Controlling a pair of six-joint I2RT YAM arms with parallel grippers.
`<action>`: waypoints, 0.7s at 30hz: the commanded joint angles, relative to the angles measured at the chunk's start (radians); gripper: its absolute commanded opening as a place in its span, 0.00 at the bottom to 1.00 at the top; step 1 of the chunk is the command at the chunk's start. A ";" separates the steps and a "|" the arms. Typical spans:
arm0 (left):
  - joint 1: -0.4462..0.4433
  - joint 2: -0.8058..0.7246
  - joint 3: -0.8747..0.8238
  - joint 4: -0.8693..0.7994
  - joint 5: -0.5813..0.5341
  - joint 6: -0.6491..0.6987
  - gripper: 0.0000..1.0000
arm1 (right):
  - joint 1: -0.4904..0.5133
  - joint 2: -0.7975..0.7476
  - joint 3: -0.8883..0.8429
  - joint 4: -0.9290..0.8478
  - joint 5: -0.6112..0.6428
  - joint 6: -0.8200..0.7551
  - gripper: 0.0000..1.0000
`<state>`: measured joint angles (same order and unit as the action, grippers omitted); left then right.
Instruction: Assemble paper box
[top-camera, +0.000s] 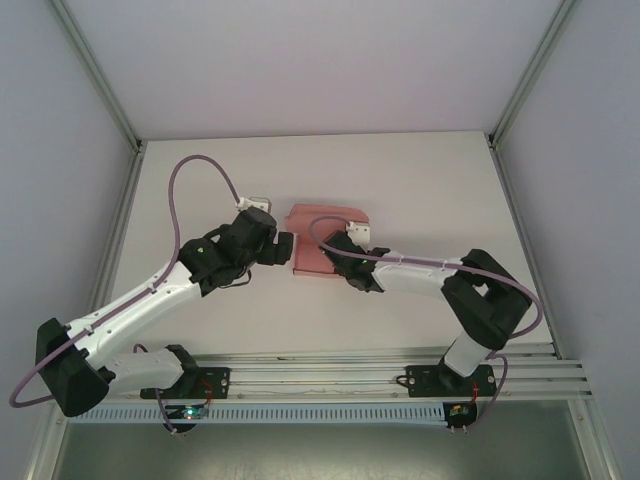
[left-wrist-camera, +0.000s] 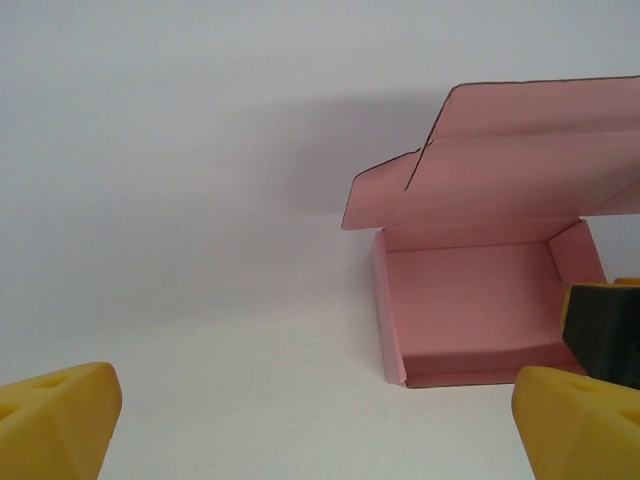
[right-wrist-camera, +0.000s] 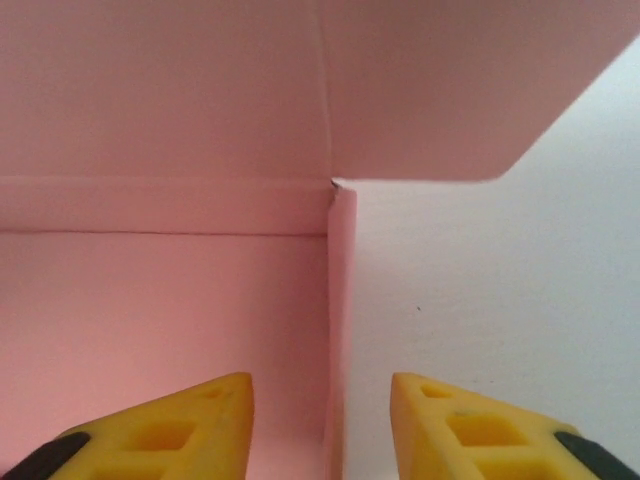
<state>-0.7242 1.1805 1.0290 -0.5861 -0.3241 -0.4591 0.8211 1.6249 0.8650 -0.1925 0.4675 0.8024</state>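
The pink paper box (top-camera: 312, 228) lies mid-table as an open tray (left-wrist-camera: 470, 300) with its lid (left-wrist-camera: 530, 140) standing up behind it. My left gripper (top-camera: 284, 248) sits just beside the box's left edge, open wide, its yellow fingers (left-wrist-camera: 55, 420) apart over bare table with nothing between them (left-wrist-camera: 315, 430). My right gripper (top-camera: 334, 260) reaches over the box's right side. It is open (right-wrist-camera: 320, 425) and straddles an upright side wall (right-wrist-camera: 340, 300) of the tray without touching it. One of its fingers (left-wrist-camera: 605, 335) shows at the tray's corner in the left wrist view.
The white table (top-camera: 420, 190) stretches round the box, bounded by metal frame posts (top-camera: 120, 110) and grey side panels. A rail (top-camera: 380, 365) runs along the near edge by the arm bases.
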 joint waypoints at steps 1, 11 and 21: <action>0.014 0.019 0.021 0.063 0.034 0.117 1.00 | 0.007 -0.132 -0.003 -0.027 0.055 -0.102 0.46; 0.214 0.166 0.142 0.108 0.500 0.496 1.00 | -0.171 -0.442 -0.038 0.033 -0.350 -0.829 0.98; 0.264 0.393 0.325 -0.019 0.574 0.753 1.00 | -0.409 -0.322 0.132 -0.212 -0.740 -1.126 0.98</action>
<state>-0.4911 1.5074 1.2827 -0.5316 0.2157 0.1814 0.4229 1.2598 0.9379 -0.2955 -0.1677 -0.1692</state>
